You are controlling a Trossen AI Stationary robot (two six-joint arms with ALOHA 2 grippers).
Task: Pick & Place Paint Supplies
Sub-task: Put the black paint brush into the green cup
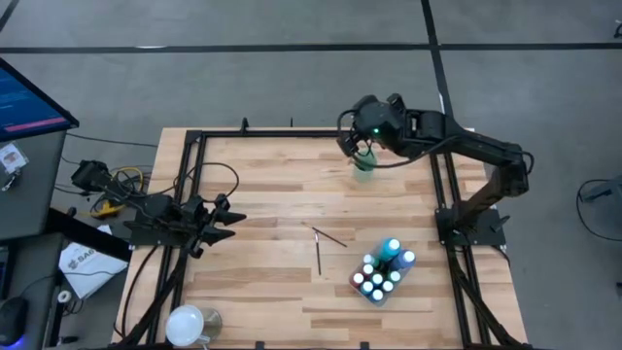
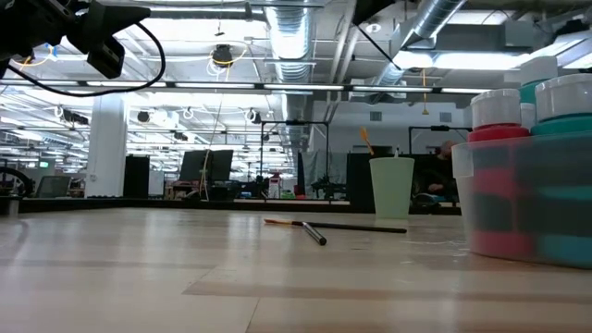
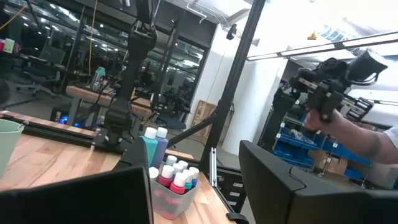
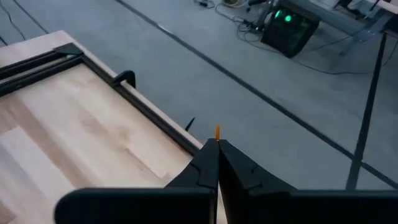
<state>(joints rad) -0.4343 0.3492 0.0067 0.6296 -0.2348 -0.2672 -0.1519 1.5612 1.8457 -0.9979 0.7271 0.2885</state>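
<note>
Honestly, the right tool [image 1: 362, 146], pinching a paintbrush [image 4: 217, 132] above the cup [image 1: 364, 163], could miss the rim; the left tool [image 1: 230, 220] sits partly open.

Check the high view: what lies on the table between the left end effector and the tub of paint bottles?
Two thin paintbrushes lie loose on the wood between the left end effector and the tub of paint bottles; otherwise bare wood, seen in the high view.
</note>
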